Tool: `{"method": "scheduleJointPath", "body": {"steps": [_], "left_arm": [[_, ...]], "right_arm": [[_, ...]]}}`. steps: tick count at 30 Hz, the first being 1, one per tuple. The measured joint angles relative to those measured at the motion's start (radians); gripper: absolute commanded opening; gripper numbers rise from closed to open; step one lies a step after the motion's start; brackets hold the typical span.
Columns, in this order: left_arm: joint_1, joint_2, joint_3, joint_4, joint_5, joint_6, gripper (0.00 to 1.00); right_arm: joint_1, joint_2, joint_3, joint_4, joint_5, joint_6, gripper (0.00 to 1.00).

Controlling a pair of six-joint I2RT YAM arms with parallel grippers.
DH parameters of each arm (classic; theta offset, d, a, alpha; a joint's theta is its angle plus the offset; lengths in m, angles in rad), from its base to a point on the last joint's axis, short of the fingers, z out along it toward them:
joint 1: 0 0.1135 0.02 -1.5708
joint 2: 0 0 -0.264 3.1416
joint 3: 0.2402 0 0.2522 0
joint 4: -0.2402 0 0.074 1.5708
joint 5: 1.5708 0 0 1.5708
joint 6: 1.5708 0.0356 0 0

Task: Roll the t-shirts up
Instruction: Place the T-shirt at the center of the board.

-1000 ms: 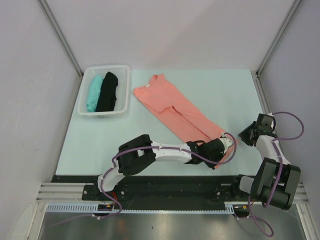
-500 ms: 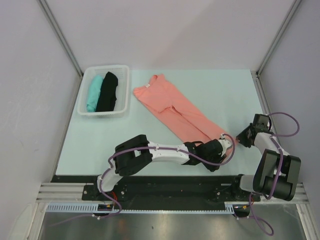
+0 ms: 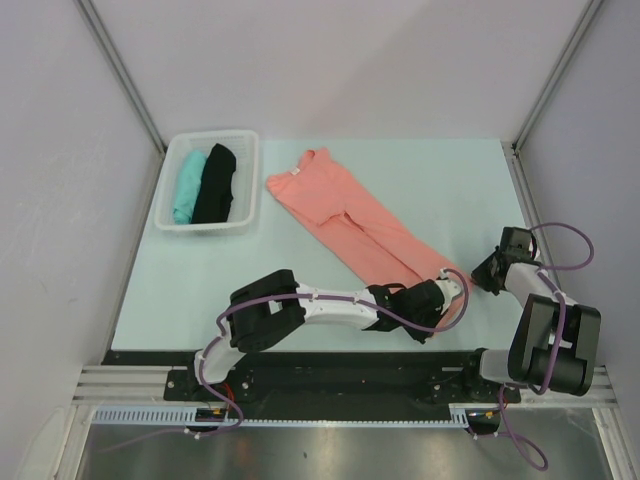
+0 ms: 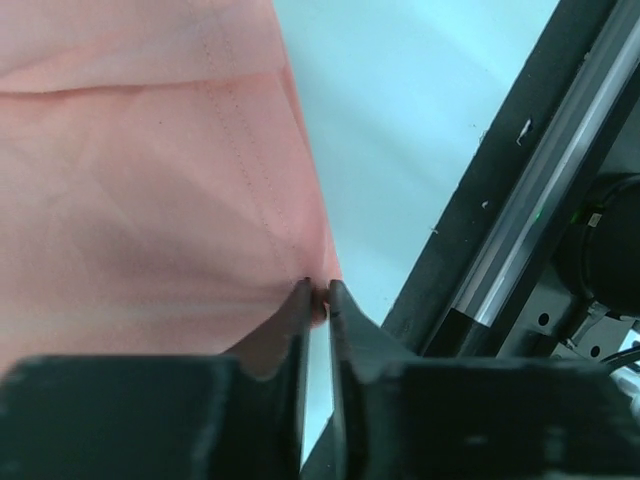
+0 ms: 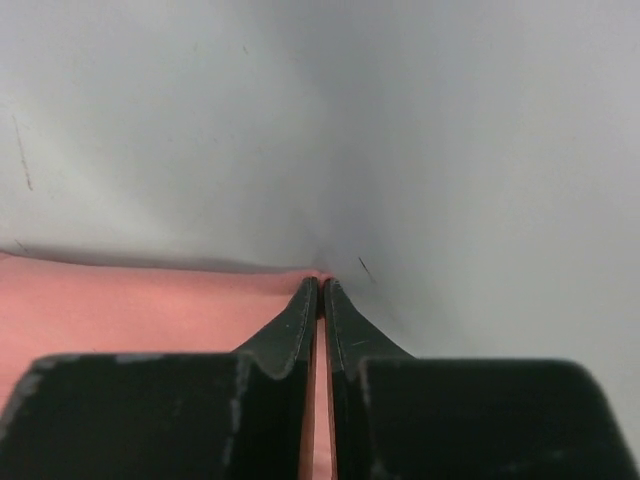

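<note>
The pink t-shirt (image 3: 350, 215) lies slantwise across the middle of the worktop (image 3: 440, 175), splitting the bare surface into a far-right stretch and a near-left one. The basket (image 3: 205, 228) fills the far-left corner, leaving a narrow gap to the shirt's collar. The left arm (image 3: 330, 305) stretches low along the near edge. The right arm (image 3: 545, 310) stands by the right wall (image 3: 590, 150).

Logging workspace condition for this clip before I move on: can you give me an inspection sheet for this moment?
Surface: pale green table, no stains seen.
Job's things: salmon-pink t-shirt folded into a long strip, lying diagonally; teal t-shirt and black t-shirt bundled in the white basket.
Clutter: nothing seen.
Tools: left tool and right tool both shut on the salmon-pink t-shirt's near end.
Cables: purple cables loop along both arms.
Surroundings: grey walls on three sides.
</note>
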Motion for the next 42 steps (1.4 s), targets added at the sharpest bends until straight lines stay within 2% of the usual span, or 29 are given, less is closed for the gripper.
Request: {"method": "scheduleJointPath", "body": {"steps": [2,12,18,25,35,37,42], "left_arm": [[0.000,0.000,0.000,-0.002,-0.005,0.003,0.00],[0.021,-0.058,-0.052,0.007,-0.008,-0.001,0.00],[0.124,-0.182,-0.152,0.055,0.034,-0.037,0.00],[0.257,-0.220,-0.199,0.093,0.091,-0.083,0.00],[0.344,-0.220,-0.284,0.108,0.145,-0.140,0.00],[0.354,-0.220,-0.290,0.108,0.149,-0.148,0.00],[0.364,-0.220,-0.300,0.111,0.150,-0.157,0.00]], "right_arm": [[0.005,-0.009,0.000,-0.006,0.004,0.000,0.03],[0.097,-0.082,0.092,-0.098,0.047,0.006,0.02],[0.162,-0.072,0.186,-0.132,0.066,0.033,0.02],[0.267,0.051,0.313,-0.121,0.087,0.086,0.03],[0.370,0.246,0.428,-0.086,0.100,0.135,0.02],[0.377,0.270,0.442,-0.079,0.101,0.140,0.05],[0.392,0.321,0.451,-0.070,0.106,0.141,0.18]]}}
